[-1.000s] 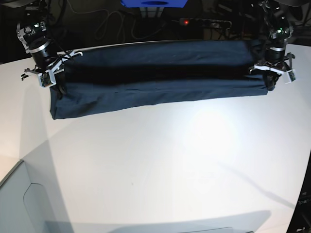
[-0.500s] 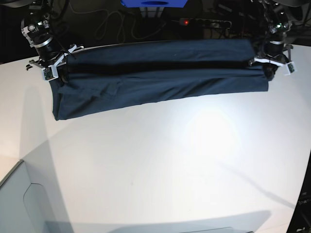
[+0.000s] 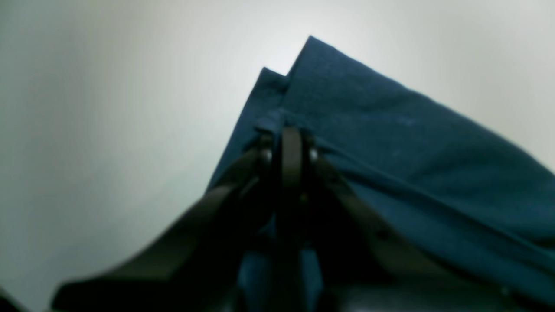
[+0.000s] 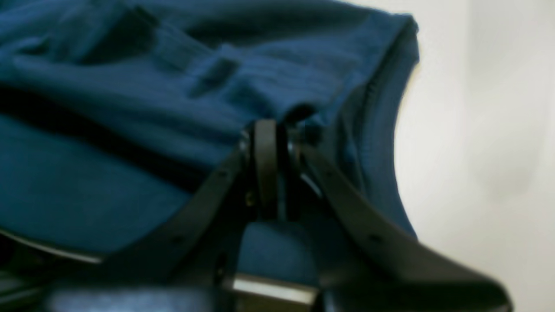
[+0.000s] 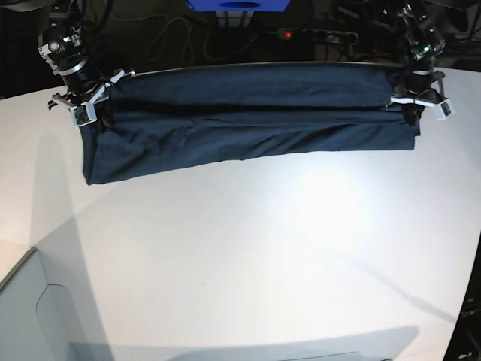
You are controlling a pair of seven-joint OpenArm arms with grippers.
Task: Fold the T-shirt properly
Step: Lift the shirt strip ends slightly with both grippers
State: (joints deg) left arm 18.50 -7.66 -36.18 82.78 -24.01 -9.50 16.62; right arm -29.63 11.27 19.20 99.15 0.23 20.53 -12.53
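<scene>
Navy T-shirt [image 5: 248, 120], no writing legible

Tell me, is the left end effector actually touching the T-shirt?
Touching. The left wrist view shows the left end effector pinched shut on a fold of the T-shirt.

No legible text, label, brand, number or sign is to be found in any view. Nothing printed can be made out on the dark navy-blue cloth T-shirt [image 5: 248, 113], and nothing is written on the plain white table [image 5: 248, 256].
</scene>
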